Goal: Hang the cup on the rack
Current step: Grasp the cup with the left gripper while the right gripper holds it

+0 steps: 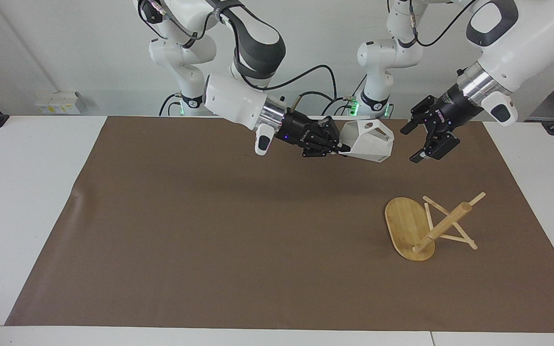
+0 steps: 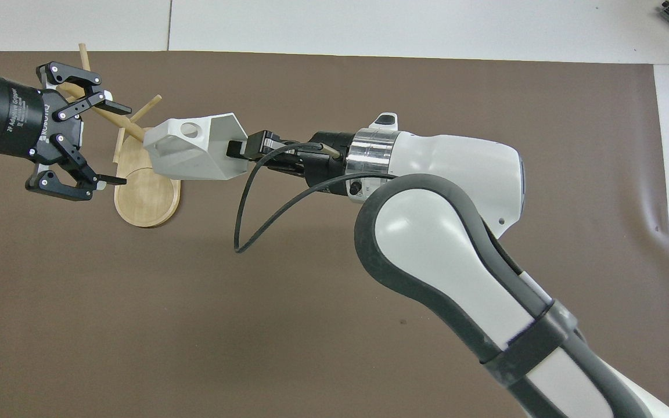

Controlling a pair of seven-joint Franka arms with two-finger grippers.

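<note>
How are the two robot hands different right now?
The right gripper is shut on the white faceted cup, while the left gripper is open and holds nothing. The right one points sideways toward the left arm's end; the left one points mostly down. Both are black, two-fingered, and up in the air above the brown mat.

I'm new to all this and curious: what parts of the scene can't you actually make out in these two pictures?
- Rack: overhead view, the left gripper and the cup cover parts of its pegs and base.
- Cup wall pinched by the right gripper: both views, the fingers hide it.
- Left arm: overhead view, cut off at the edge.
</note>
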